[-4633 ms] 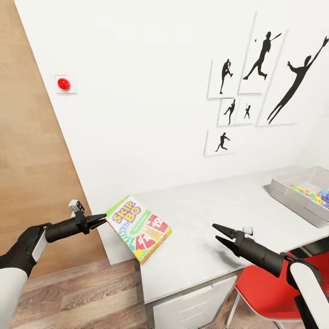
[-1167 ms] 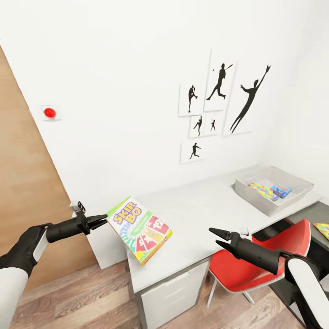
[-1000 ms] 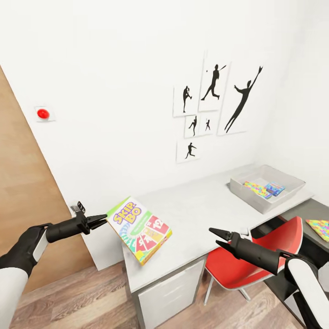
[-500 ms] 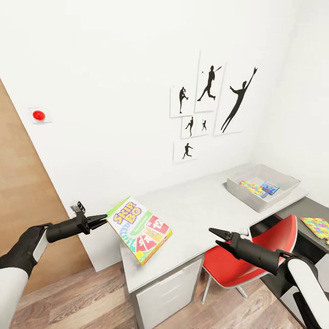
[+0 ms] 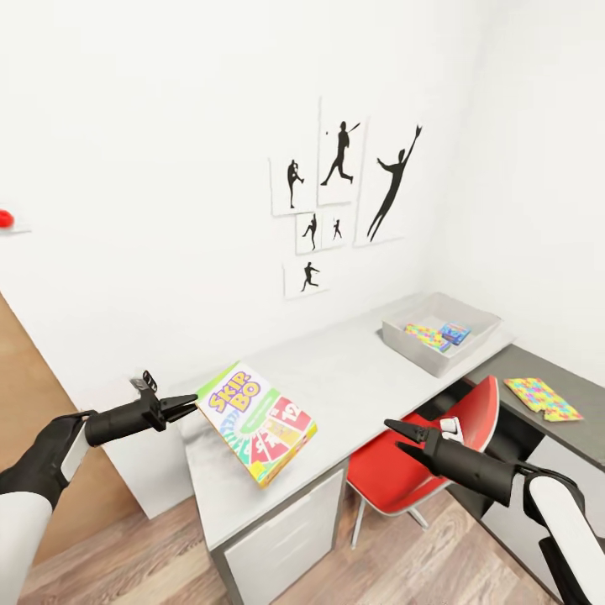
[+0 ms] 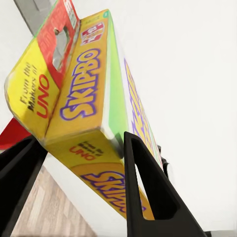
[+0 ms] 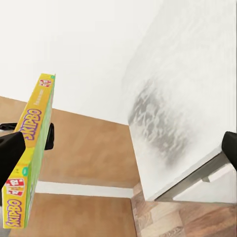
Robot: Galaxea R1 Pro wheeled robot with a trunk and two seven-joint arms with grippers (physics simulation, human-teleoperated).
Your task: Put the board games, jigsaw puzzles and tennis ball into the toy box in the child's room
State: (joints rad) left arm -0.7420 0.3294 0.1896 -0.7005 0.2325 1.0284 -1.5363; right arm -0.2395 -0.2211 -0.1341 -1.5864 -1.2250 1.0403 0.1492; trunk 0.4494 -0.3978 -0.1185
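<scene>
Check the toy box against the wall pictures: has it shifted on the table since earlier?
No. The toy box keeps its place below-right of the silhouette pictures; the camera moved.

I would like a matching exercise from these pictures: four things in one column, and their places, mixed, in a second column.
Things:
1. Skip-Bo box
2. grey bin
3. puzzle sheet
4. red chair

Places:
A. on the dark lower cabinet
B. at the far end of the table
C. in the left gripper
D. under the table edge

Pairs: 1-C, 2-B, 3-A, 4-D
</scene>
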